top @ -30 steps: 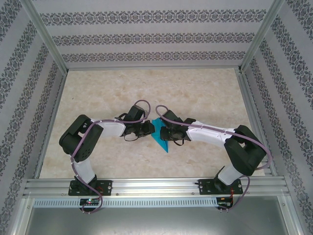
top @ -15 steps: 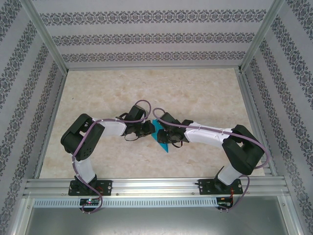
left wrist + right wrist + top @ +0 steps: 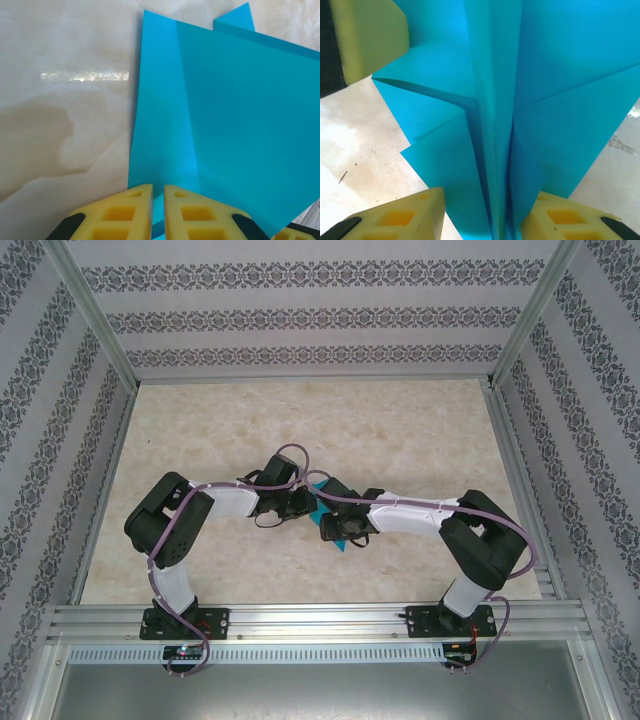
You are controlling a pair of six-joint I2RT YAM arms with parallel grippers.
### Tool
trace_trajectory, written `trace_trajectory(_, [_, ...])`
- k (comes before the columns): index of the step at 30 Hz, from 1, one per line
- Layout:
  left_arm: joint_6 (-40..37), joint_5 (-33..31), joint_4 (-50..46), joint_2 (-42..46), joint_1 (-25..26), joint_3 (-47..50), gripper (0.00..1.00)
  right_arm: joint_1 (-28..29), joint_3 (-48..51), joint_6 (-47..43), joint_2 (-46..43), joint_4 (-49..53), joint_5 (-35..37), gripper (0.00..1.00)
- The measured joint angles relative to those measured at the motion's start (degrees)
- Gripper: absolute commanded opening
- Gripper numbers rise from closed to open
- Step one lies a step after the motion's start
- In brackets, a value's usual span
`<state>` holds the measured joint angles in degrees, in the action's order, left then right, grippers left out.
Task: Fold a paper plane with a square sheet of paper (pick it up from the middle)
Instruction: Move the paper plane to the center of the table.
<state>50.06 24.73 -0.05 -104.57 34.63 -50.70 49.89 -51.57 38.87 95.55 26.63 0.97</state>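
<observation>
The cyan-blue paper [image 3: 225, 110] is folded into a paper plane shape with creased flaps and a central ridge [image 3: 490, 100]. It sits mid-table between both grippers, a tip showing in the top view [image 3: 341, 543]. My left gripper [image 3: 158, 205] is shut on one edge of the paper, its yellow fingers [image 3: 120, 210] nearly touching. My right gripper [image 3: 485, 220] is open, its fingers [image 3: 400, 220] standing wide on either side of the central ridge. In the top view the left gripper [image 3: 302, 502] and right gripper [image 3: 332, 524] meet over the paper.
A marble-patterned tabletop [image 3: 400, 430] lies inside a metal frame [image 3: 300, 618] with patterned walls. The left gripper's yellow finger [image 3: 370, 40] shows at the top left of the right wrist view. Bare table lies behind and to both sides of the arms.
The right arm has slid left over the paper toward the left gripper, covering more of it. Its jaws have widened. The left gripper kept its hold and place.
</observation>
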Motion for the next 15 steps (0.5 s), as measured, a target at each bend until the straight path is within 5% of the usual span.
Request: trace_trajectory(15, [0.02, 0.00, -0.61, -0.02, 0.00, -0.26, 0.15, 0.00, -0.87, -1.49, 0.07, -0.33, 0.61, 0.58])
